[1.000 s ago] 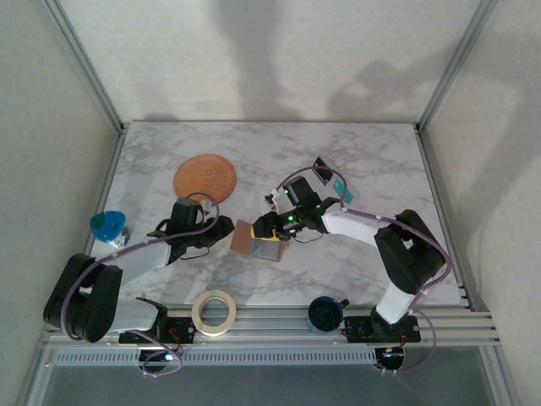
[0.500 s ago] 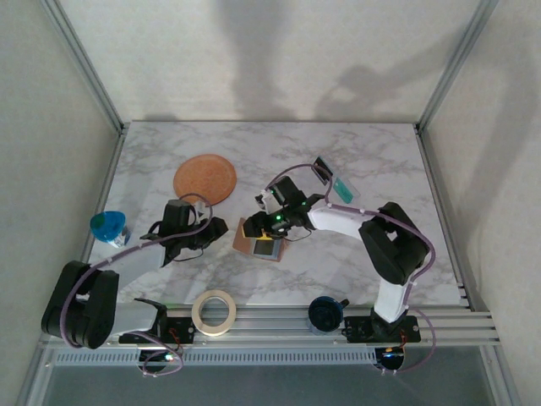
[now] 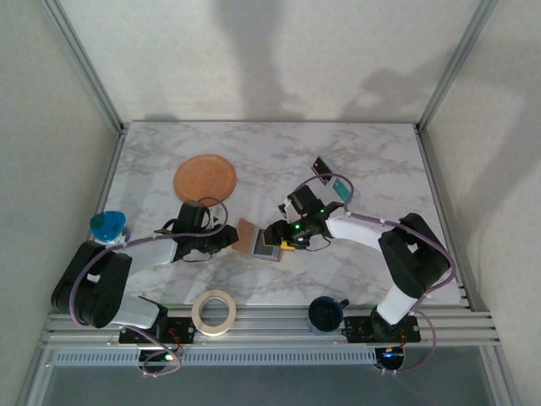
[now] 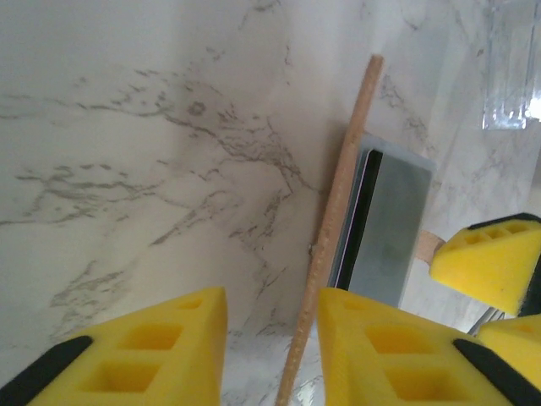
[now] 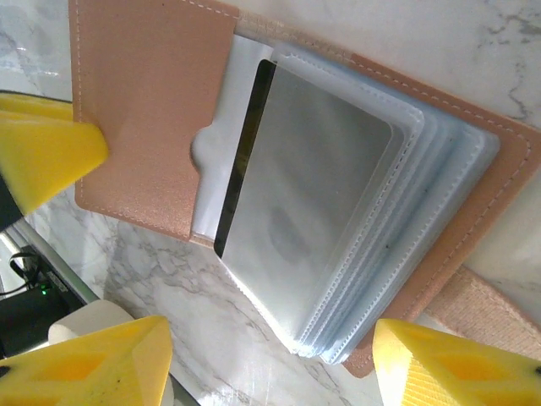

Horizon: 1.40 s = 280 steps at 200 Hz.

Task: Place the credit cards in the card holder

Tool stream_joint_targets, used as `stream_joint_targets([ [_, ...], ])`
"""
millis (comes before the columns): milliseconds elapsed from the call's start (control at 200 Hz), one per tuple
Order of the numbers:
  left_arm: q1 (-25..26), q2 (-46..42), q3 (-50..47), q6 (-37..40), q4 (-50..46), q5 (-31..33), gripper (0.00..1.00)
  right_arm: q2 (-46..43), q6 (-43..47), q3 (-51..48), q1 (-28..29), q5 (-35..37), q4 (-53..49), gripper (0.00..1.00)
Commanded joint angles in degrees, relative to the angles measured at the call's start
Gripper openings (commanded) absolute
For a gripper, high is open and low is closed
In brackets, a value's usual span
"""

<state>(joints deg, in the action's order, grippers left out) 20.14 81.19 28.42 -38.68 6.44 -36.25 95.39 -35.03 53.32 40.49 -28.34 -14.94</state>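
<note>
The tan-pink card holder (image 3: 247, 233) lies open at the table's middle. Its clear sleeves (image 5: 338, 211) are fanned out, and a card with a dark edge (image 5: 243, 152) sits tucked in the front sleeve. My left gripper (image 3: 228, 240) is at the holder's left side. Its yellow fingers (image 4: 144, 355) stand a little apart around the cover's raised thin edge (image 4: 342, 203), with a gap still showing. My right gripper (image 5: 270, 338) hangs open and wide over the sleeves, holding nothing. A dark credit card (image 3: 323, 167) and a teal one (image 3: 341, 188) lie farther back on the right.
An orange-brown disc (image 3: 204, 178) lies back left. At the left edge stands a blue cup-like object (image 3: 108, 227). A tape roll (image 3: 213, 311) and a dark blue round object (image 3: 324, 311) sit at the near edge, by the arm bases.
My left gripper has moved right to the holder's left edge and its jaws have narrowed. My right gripper has shifted over the sleeves and opened wider.
</note>
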Motion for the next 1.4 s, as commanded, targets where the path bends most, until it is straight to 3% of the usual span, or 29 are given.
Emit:
stream_joint_targets([
  [0,0.93,1.23,1.46,1.66,-0.15,-0.28,0.28,1.55,-1.36,-0.43,-0.24,-1.41,2.23,0.65],
  [210,1.22,1.56,1.13,2.19,-0.87,1.57,0.15,3.58,-1.51,0.64,-0.32,-1.13,2.44,0.63],
  [491,1.22,2.48,0.80,2.38,-1.18,2.68,0.05,3.79,-1.65,0.55,-0.32,0.16,1.73,0.67],
  [806,1.74,4.14,0.84,2.29,0.11,1.36,0.02,5.06,-3.15,0.79,-0.32,-3.36,6.41,0.58],
  [1397,2.62,6.68,-2.05,-2.84,9.28,-2.84,0.03,6.24,-4.00,6.08,1.98,-11.61,13.31,0.61],
])
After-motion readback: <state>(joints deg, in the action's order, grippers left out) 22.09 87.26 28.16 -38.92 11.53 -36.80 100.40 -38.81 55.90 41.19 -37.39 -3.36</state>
